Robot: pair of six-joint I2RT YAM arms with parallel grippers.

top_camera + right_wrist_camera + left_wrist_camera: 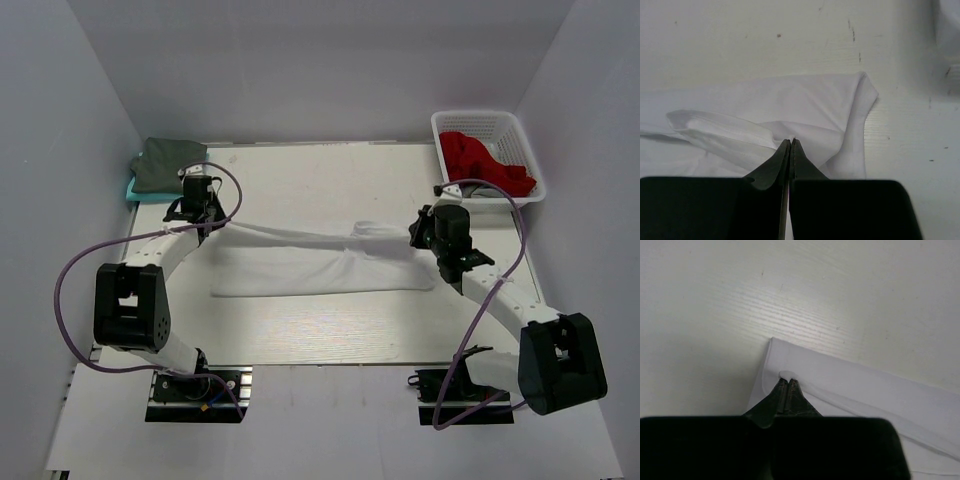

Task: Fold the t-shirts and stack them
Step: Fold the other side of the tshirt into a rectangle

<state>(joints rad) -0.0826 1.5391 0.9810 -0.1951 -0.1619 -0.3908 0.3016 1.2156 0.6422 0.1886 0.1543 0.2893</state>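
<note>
The white shirt (320,272) lies on the table (300,180). The left gripper (788,382) is clamped on one end, the right gripper (791,142) on the other (an edge stretched between them).

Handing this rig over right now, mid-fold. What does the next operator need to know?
Left tool: shut on the left end of the white t-shirt.
Right tool: shut on its right end. One edge is stretched between the two tools, and the rest lies flat on the table.
Done: the dark grey-green t-shirt lies folded on the teal t-shirt at the far left corner.
Left: finish folding the white one and stack it. The red cloth is in the basket, unfolded.
</note>
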